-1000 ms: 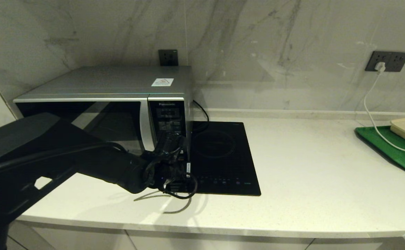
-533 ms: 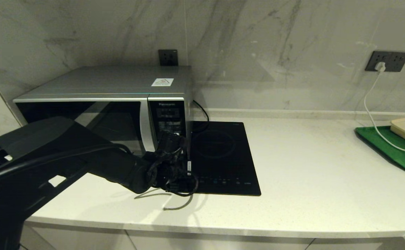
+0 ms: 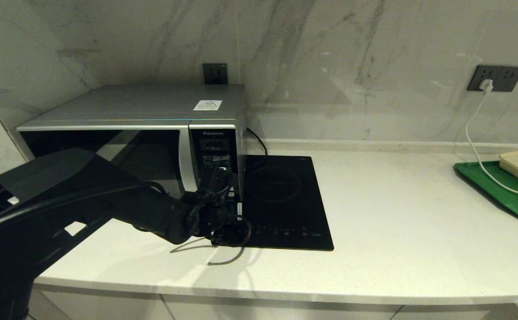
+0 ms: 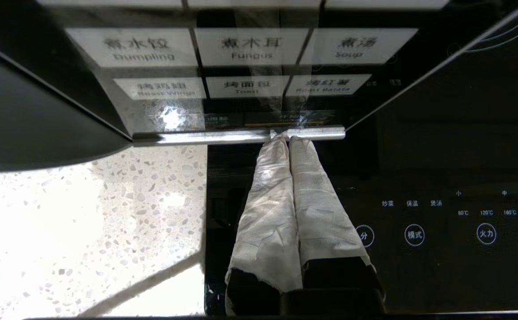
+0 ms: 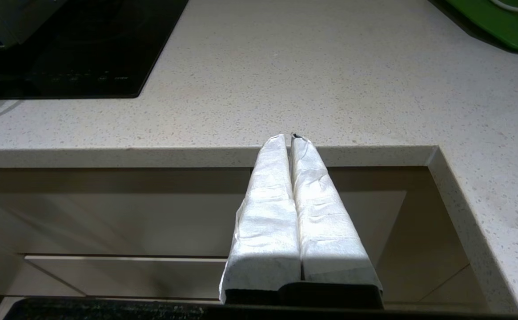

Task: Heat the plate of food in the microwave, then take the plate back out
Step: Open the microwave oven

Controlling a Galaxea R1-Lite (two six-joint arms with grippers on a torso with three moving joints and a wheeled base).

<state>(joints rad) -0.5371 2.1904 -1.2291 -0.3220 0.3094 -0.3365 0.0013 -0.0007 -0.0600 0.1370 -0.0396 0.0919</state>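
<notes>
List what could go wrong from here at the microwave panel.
The left gripper, shut, has its tips at the bottom edge of the microwave panel, below the preset buttons; it may press nothing or the wrong key. The induction cooktop lies right beside it, so a slip could touch its controls.

- "Panasonic" stands at the head of the button panel (image 3: 216,153) of the microwave (image 3: 143,133), above the left gripper (image 4: 287,135).
- Panel keys just beyond the closed fingertips (image 4: 281,142) read "Dumpling", "Fungus", "Soup"; the nearer row reads "Toast", its two neighbours too blurred to be sure of.
- The induction cooktop (image 4: 441,178), beside the gripper, shows "80°C", "120°C", "160°C", "200°C", with Chinese characters such as 火力 and 模式 in round keys.
- The white sticker (image 3: 207,105) on the microwave's top bears a warning triangle; its text is unreadable.
</notes>
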